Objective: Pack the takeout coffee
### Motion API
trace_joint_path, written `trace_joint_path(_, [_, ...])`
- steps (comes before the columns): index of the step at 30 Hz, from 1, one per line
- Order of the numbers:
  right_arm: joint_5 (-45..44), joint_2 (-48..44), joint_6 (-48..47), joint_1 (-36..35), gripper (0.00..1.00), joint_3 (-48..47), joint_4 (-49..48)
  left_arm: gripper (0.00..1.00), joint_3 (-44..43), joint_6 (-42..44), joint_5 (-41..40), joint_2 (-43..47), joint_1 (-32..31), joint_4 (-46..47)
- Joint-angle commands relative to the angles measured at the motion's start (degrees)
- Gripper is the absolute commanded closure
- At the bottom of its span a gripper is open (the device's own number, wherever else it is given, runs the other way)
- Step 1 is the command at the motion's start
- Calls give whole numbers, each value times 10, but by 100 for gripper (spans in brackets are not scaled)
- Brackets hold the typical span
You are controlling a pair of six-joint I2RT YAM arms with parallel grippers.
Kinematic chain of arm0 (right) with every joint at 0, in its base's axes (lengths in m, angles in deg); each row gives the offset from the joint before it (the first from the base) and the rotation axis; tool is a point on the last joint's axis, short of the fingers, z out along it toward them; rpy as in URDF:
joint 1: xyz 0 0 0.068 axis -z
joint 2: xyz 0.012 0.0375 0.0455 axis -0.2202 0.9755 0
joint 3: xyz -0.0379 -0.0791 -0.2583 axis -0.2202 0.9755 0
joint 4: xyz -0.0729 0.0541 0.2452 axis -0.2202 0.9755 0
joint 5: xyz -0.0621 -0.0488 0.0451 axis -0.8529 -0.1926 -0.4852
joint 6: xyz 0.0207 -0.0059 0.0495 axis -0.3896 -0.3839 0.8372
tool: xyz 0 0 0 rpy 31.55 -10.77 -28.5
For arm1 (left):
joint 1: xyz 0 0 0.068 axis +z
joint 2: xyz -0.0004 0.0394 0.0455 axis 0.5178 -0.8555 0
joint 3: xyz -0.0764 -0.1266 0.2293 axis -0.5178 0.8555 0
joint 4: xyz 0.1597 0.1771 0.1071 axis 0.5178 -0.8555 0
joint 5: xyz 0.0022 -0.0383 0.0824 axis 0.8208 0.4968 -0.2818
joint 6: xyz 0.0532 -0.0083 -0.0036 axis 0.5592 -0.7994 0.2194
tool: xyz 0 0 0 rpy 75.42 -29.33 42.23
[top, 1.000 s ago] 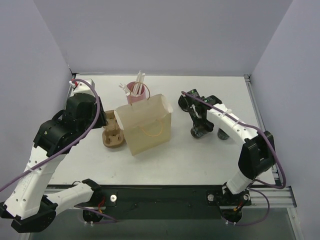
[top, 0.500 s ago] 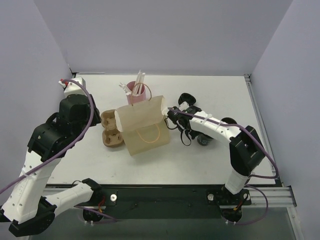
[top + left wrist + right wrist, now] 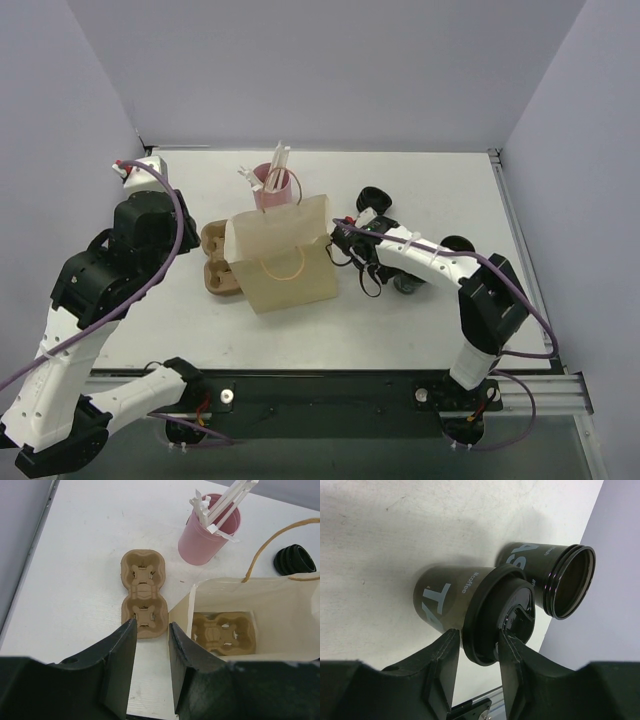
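Observation:
A tan paper bag (image 3: 285,265) stands open mid-table, with one brown cup carrier (image 3: 222,632) lying on its floor. A second carrier (image 3: 142,592) lies on the table just left of the bag. My left gripper (image 3: 152,625) hovers above them, open and empty. Two dark coffee cups stand right of the bag: one with a black lid (image 3: 470,610), one uncovered (image 3: 555,575). My right gripper (image 3: 477,632) is turned on its side at the lidded cup. Its jaws stand apart with the lid's rim showing between them, and no grip shows.
A pink cup (image 3: 272,188) holding white straws stands behind the bag. A stack of black lids stands behind the right arm (image 3: 420,250). The right arm's wrist sits close to the bag's right edge. Purple walls enclose the table.
The right arm swung left toward the bag, leaving both cups standing on the table, and its jaws widened a little. The bag slid slightly left and nearer. The left arm drew back slightly.

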Motion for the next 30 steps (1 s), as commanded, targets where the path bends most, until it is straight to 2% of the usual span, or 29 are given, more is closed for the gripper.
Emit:
trace_joint_path(1, [28,-29,24,-6,61,-3,41,58,-11,8,-9,6,-2,28])
trace_joint_path(11, [114,-90,11,-8,44,-42,47,58,-3,10,1,9,-2,34])
trace_joint_path(15, [178,-121,21,38,31,-42,47,58,-3,15,12,9,-2,33])
trace_joint_path(17, [209,-133,18,59,30,-38,44,58,-4,15,17,9,-2,31])
trace_joint_path(19, [257,-140,14,98,24,-25,28,58,-4,18,19,10,-2,31])
trace_joint_path(23, [309,-140,3,137,23,-17,11,58,-7,21,22,9,-3,33])
trace_joint_path(30, [346,-136,-3,178,20,3,-10,58,-11,26,31,9,-3,31])
